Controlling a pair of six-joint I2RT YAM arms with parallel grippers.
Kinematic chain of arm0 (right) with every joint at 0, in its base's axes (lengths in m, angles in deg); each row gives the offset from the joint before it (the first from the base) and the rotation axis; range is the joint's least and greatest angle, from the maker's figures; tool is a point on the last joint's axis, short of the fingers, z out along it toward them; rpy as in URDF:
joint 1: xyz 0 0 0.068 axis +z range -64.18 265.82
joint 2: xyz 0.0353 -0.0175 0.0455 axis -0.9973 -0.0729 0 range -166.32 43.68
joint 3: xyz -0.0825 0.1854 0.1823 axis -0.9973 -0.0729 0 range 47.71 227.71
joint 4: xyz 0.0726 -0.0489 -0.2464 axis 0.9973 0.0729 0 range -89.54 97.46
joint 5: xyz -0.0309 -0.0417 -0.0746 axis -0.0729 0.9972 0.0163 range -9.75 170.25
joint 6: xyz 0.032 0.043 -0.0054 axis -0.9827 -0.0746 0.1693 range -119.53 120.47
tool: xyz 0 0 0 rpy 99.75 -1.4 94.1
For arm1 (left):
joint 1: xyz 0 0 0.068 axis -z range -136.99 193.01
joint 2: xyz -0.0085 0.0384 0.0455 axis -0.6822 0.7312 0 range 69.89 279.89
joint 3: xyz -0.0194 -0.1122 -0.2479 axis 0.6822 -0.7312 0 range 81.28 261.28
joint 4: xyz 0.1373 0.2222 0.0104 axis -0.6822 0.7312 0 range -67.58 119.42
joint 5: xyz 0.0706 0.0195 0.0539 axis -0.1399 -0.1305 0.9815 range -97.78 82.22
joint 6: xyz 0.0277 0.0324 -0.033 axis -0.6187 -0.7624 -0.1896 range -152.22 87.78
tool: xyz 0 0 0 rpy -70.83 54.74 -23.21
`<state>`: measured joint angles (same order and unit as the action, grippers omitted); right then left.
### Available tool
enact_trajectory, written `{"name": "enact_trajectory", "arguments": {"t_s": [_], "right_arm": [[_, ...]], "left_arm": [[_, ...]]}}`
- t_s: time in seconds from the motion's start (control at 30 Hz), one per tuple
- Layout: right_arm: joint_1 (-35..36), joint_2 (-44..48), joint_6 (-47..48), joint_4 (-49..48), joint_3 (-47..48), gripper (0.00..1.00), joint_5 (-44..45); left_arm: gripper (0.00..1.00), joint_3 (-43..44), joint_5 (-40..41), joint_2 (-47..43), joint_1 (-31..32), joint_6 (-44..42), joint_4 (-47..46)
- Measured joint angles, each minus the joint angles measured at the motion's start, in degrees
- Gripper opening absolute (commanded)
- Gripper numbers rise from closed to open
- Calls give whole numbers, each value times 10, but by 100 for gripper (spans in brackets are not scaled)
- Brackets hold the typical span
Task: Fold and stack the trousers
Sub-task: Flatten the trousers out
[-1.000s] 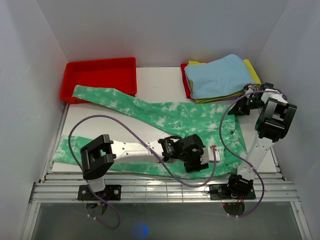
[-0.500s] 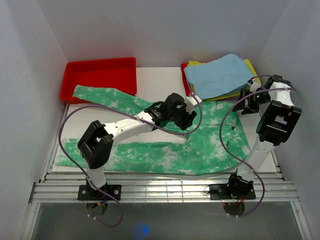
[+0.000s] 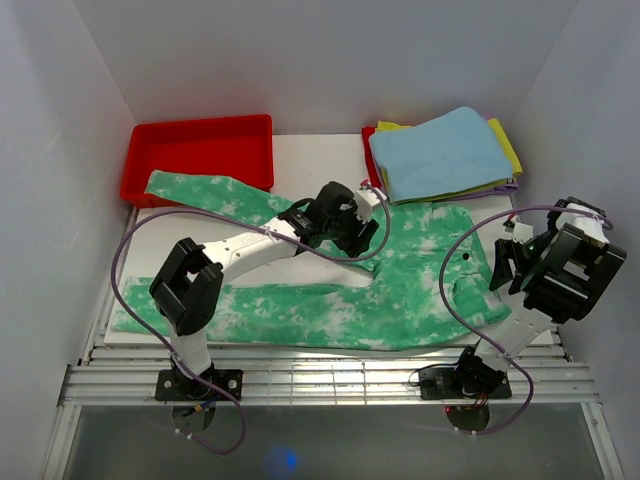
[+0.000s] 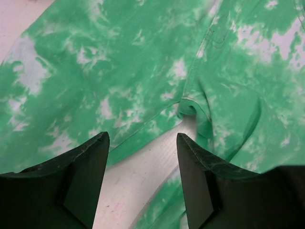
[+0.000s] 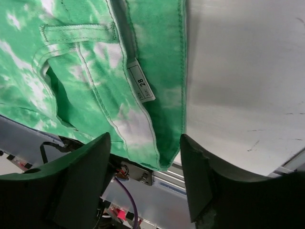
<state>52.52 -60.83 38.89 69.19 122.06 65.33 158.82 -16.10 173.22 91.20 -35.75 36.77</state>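
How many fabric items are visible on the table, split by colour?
green tie-dye trousers: 1
light blue cloth: 1
yellow cloth: 1
red cloth: 1
purple cloth: 1
Total: at least 5 clearly visible. Any layers buried lower in the stack cannot be counted.

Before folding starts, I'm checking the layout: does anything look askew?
Yes. The trousers lie splayed: one leg angles off to the red tray's near rim, and the waistband is flipped over, size label showing.
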Motion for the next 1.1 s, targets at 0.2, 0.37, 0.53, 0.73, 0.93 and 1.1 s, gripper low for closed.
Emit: {"name": "enact_trajectory", "arguments": {"t_s": [0.2,0.37,0.53,0.73,0.93,1.1], "right_arm": [[0,3,16,-30,-51,50,12],[0,16,33,-44,-101,31,15],[0,37,59,-43,-108,8,12],[-1,45,86,-14,-70,8,-7],[-13,71,118,19,27,8,-43],[-63,152,160,-19,-67,8,-7]], "left_arm": [[69,126,-57,59,-46,3,30],[70,299,-98,182,-76,27,22],[70,400,-115,285,-115,40,27],[70,398,-111,318,-168,29,44],[69,295,-107,274,-178,25,29],[69,218,-104,221,-172,18,23]]}}
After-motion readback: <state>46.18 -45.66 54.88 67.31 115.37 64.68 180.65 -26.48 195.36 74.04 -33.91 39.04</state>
